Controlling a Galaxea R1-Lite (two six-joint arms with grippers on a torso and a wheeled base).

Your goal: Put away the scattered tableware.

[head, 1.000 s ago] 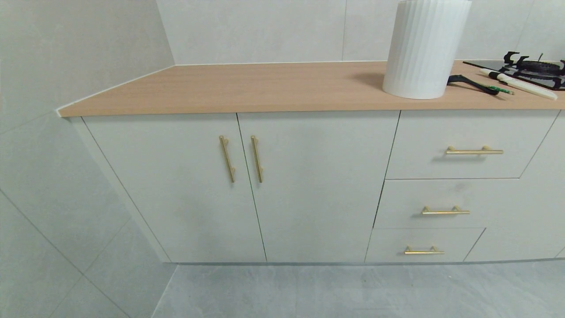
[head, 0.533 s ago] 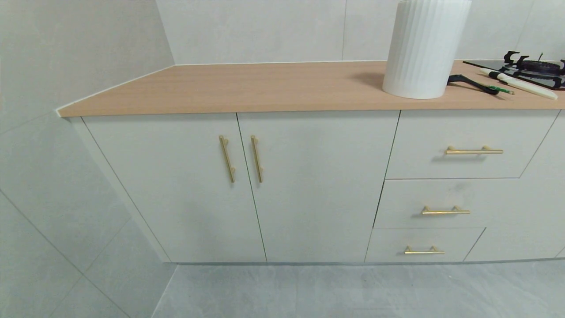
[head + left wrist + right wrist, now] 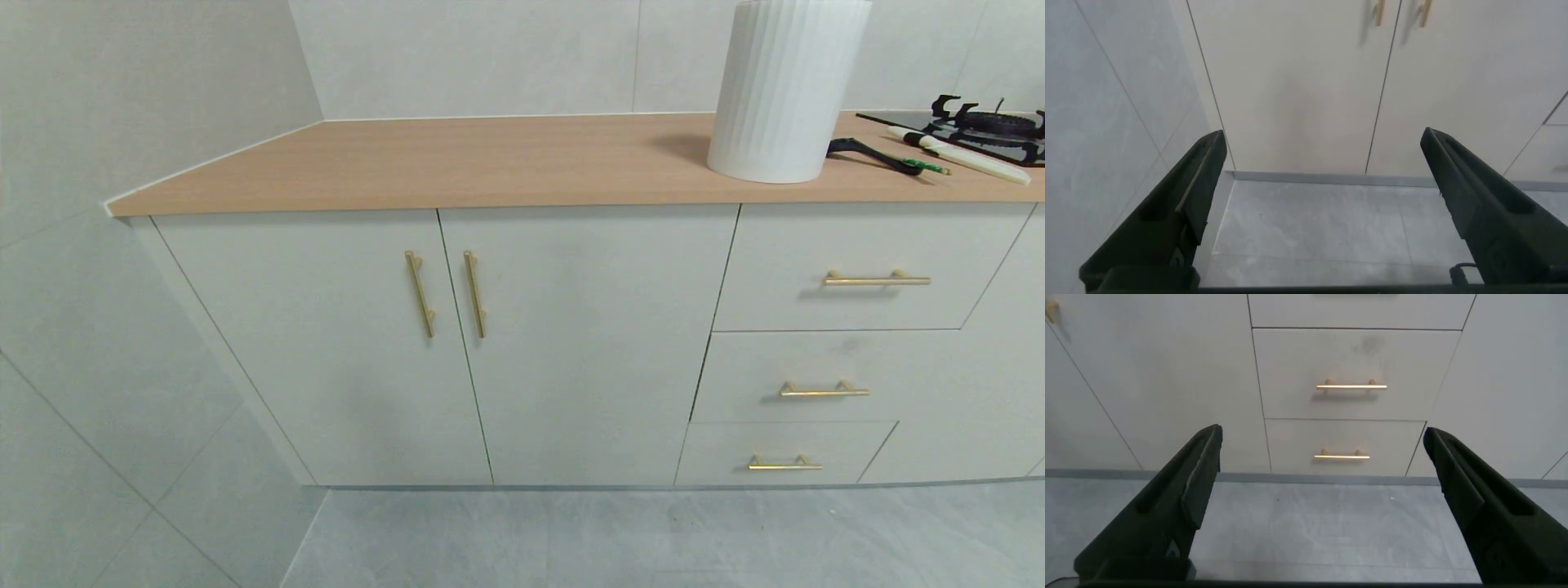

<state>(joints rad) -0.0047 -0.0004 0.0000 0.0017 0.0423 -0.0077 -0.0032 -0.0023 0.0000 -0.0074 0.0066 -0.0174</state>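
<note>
Only the left gripper has moved since the earlier frames, coming down a little: the head view is keeping the same framing and every item is sitting where it was. The tableware is lying at the right end of the counter (image 3: 449, 163), two pieces in all. One is a black utensil (image 3: 869, 153) with a curved, glossy body and a small green tip. Just behind it is a long, smooth white utensil (image 3: 971, 158) with a dark band near one end. Both are lying flat and slanting the same way. Just to their left a tall white cylinder (image 3: 784, 90) with fine vertical ribs is standing upright; whether its foot is touching the black utensil I cannot tell. Behind the two utensils a black metal grate (image 3: 992, 122) is sitting by the wall (image 3: 490, 57). The counter is showing a matt, light wood grain. Below it two flat, pale doors (image 3: 302, 343) are hanging side by side, each carrying one vertical brass-coloured bar handle (image 3: 420, 294). To their right three drawers (image 3: 865, 237) are sitting one above another, each with one horizontal bar, making five handles. Large grey tiles are covering the wall and the floor (image 3: 653, 539). The left gripper (image 3: 1323, 140) is hanging low before the doors, its two dark, tapering fingers spread wide and holding nothing. The right gripper (image 3: 1323, 434) is hanging before the two lower drawers, likewise spread wide and holding nothing.
</note>
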